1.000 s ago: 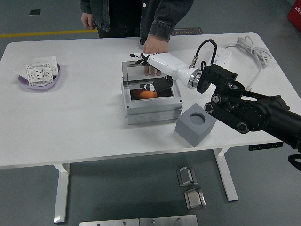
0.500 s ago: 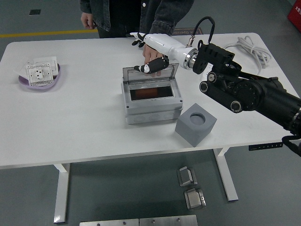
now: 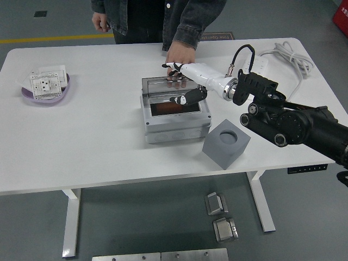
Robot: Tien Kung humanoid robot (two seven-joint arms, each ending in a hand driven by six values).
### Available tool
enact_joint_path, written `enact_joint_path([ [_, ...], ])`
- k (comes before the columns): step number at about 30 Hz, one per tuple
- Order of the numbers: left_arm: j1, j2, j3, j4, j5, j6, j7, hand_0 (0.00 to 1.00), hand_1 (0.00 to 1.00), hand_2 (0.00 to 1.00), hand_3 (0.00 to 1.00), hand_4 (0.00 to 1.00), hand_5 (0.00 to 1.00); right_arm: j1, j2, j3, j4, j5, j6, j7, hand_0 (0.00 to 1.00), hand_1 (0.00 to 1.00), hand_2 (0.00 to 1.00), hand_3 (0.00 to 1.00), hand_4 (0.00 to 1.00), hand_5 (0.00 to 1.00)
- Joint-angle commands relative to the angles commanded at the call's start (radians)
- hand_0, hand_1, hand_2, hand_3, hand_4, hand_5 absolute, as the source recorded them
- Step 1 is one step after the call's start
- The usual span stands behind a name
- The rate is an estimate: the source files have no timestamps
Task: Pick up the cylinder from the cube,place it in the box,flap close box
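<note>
A grey box (image 3: 175, 124) stands mid-table with its clear lid (image 3: 163, 85) raised at the back. An orange cylinder (image 3: 166, 108) lies inside the box. The grey cube (image 3: 226, 143), with an empty round hole on top, sits to the right of the box. My right hand (image 3: 181, 83), white with black fingertips, reaches over the lid's right part with its fingers spread and holds nothing. The thumb hangs over the box opening. A person's hand (image 3: 179, 54) rests just behind the lid. My left arm is out of view.
A purple bowl (image 3: 26, 94) with white socket plates sits at the far left. A white power strip and cable (image 3: 283, 54) lie at the back right. The person stands at the far edge.
My right hand lifted out of the box, rose up behind the lid, then came down forward against the lid. The cylinder stays in the box.
</note>
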Motion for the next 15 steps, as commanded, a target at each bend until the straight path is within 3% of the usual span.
enact_joint_path([
  [9,0.006,-0.006,0.096,-0.007,-0.093,0.002,-0.035,0.650,0.599,0.493,0.551,0.454,0.142,-0.069,-0.077,0.040,0.166,-0.059,-0.023,-0.021,0.845,0.724,0.805,0.960,0.768,0.363],
  [15,0.010,-0.011,0.126,-0.009,-0.123,0.003,-0.046,0.650,0.598,0.493,0.550,0.452,0.140,-0.122,-0.105,0.053,0.201,-0.054,-0.036,-0.020,0.830,0.716,0.803,0.958,0.760,0.379],
])
